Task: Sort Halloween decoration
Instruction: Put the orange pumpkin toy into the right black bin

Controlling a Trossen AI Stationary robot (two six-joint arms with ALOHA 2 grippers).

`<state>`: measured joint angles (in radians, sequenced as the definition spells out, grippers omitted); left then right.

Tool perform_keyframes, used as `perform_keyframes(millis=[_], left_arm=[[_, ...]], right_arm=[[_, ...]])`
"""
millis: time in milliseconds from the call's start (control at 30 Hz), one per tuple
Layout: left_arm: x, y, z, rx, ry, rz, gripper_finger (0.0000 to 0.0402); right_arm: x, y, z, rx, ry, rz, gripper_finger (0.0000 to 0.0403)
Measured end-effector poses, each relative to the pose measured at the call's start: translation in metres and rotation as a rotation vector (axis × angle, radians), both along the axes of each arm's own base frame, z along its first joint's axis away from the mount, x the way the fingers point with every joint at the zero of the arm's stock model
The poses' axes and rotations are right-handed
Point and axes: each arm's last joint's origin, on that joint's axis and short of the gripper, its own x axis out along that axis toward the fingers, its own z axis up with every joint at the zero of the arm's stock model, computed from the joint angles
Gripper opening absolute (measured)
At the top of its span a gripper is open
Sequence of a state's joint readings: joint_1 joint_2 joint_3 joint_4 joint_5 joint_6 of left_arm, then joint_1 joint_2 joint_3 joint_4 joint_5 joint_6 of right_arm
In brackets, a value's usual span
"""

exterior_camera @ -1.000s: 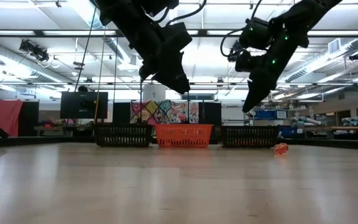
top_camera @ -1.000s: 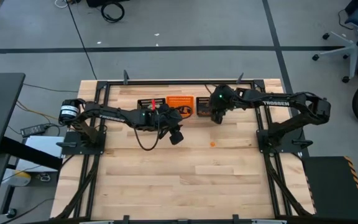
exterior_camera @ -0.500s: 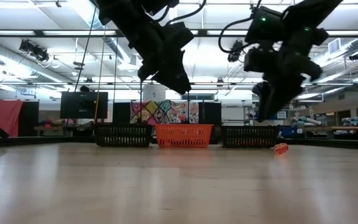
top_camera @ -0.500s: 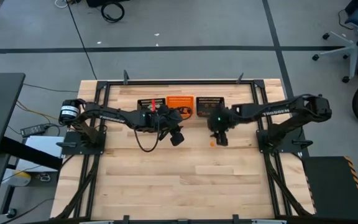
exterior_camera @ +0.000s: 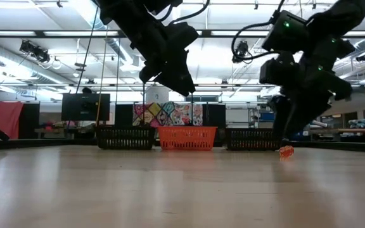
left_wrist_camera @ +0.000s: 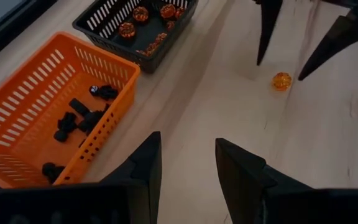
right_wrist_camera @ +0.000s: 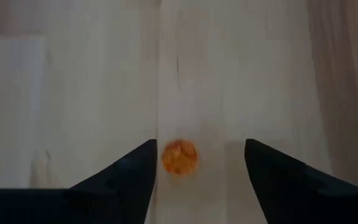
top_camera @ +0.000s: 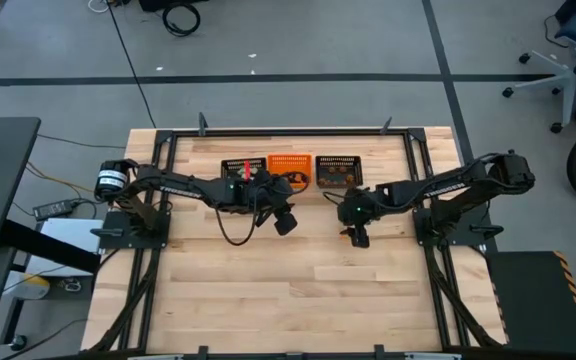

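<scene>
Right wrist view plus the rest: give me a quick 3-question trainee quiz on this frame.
1. True or false: the right hand is shut on the orange trinket.
2. Which basket holds black trinkets? A) orange basket B) black basket C) neither
3. Fill in: the orange trinket lies on the ____.

Key:
1. False; the fingers are open, with the trinket lying between them.
2. A
3. table
</scene>
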<state>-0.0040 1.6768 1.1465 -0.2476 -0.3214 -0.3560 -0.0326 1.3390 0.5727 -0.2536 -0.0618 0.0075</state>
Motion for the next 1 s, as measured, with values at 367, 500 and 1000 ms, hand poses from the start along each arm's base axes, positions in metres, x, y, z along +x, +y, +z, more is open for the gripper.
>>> perform_keyframes(millis=[367, 500, 1000], left_arm=[[0.000, 0.000, -0.001, 0.000, 0.008, 0.000, 0.0125], [0.000, 0.000, -0.001, 0.000, 0.008, 0.000, 0.0125], [0.000, 0.000, -0.001, -0.001, 0.009, 0.000, 0.0125]], right_arm=[[-0.012, 0.008, -0.023, -0.017, -0.075, 0.032, 0.0252], [-0.017, 0.010, -0.031, -0.054, -0.111, 0.031, 0.0241], [-0.032, 0.010, -0.048, -0.063, -0.201, 0.021, 0.0159]])
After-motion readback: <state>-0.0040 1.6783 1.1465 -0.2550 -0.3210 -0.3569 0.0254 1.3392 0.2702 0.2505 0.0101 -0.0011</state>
